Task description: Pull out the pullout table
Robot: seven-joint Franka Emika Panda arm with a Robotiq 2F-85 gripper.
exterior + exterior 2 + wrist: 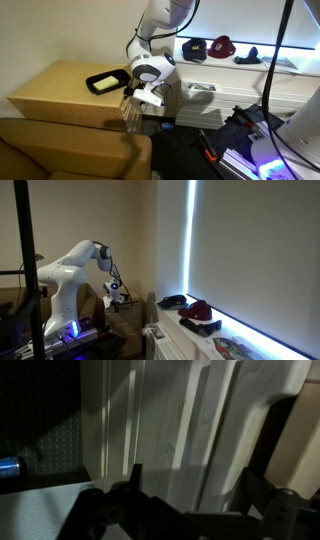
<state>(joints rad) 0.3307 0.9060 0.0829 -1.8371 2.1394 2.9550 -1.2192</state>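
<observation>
In an exterior view, the boxy tan cabinet (55,88) is sitting at the left, and a small black tray (107,82) is lying on its top near the right edge. At about 4 o'clock from the tray, the gripper (131,110) is hanging at the cabinet's near right corner, with its fingers pointing down toward 7 o'clock. Farther right, a dark cap (195,47) and a red cap (222,45) are resting on a white ledge (235,85).

In the wrist view, the pullout table (150,430) is showing as pale tan wood across the middle, at 12 o'clock from the gripper. The dark fingers (105,510) are standing apart along the bottom edge. I cannot tell whether they are touching the wood.

In an exterior view, the white arm (70,265) is reaching rightward.
</observation>
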